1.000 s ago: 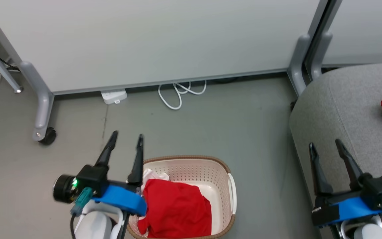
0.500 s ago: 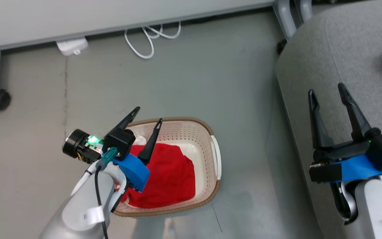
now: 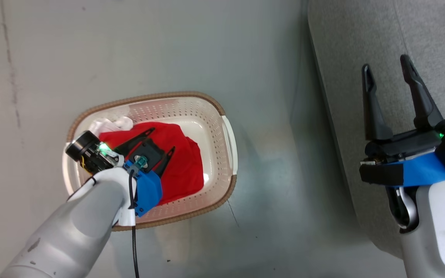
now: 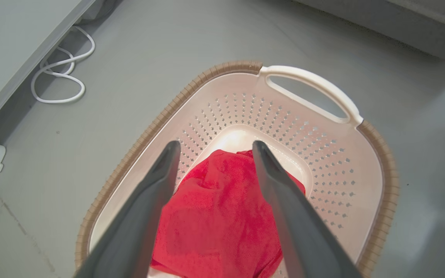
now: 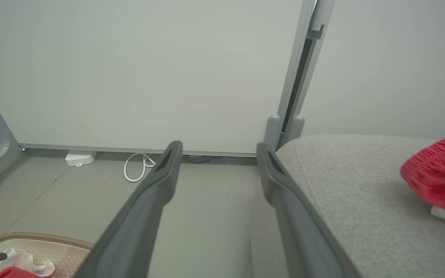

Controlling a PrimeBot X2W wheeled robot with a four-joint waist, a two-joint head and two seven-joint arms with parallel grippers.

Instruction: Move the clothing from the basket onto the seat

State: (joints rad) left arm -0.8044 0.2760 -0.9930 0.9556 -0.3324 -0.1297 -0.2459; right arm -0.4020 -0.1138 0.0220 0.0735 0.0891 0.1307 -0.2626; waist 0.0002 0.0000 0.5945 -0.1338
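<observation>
The cream basket (image 3: 222, 127) with a brown rim stands on the floor, and the red clothing (image 3: 185, 162) lies crumpled in it with a bit of white fabric (image 3: 108, 124) at its far left end. My left gripper (image 3: 162, 139) is open and points down into the basket, its fingers straddling the top of the red clothing (image 4: 214, 208) without closing on it. The basket rim (image 4: 222, 68) and a handle (image 4: 311, 83) show beyond the fingers. My right gripper (image 3: 386, 65) hangs open and empty over the edge of the grey seat (image 3: 361, 31).
Another red garment (image 5: 439, 170) lies on the seat (image 5: 342, 185) at the right. White partition panels on grey legs (image 5: 274, 127), a looped white cable (image 5: 133, 170) and a white power block (image 5: 78, 157) lie beyond the basket. Grey floor separates basket and seat.
The head camera has tilted down, shifting the whole picture. My left gripper has gone from the basket's left rim down into it, over the red clothing. Both grippers stay open.
</observation>
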